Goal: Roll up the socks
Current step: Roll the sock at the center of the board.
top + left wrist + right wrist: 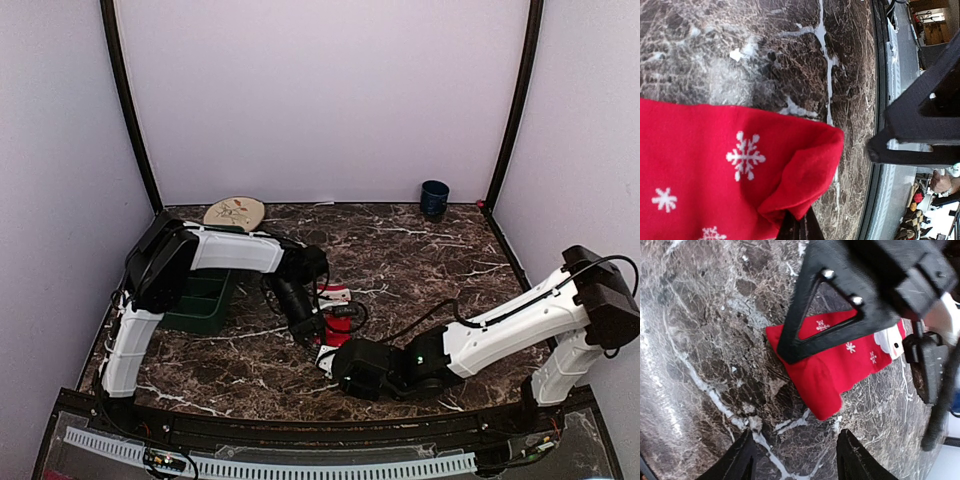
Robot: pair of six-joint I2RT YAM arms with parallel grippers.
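A red sock with white snowflakes (715,165) lies flat on the marble table (420,260) near its middle. My left gripper (801,221) is shut on a folded-over edge of the sock's end, its dark fingers pinching the red fabric. In the right wrist view the sock (840,365) runs up to the right, with a white patch (887,337) at its far end. My right gripper (797,455) is open just short of the sock's near end, with only bare table between its fingers. From above, the right gripper (330,358) sits just in front of the left gripper (322,330).
A dark green bin (200,295) stands at the left under the left arm. A round tan plate (235,212) lies behind it. A dark blue cup (434,198) stands at the back right by the wall.
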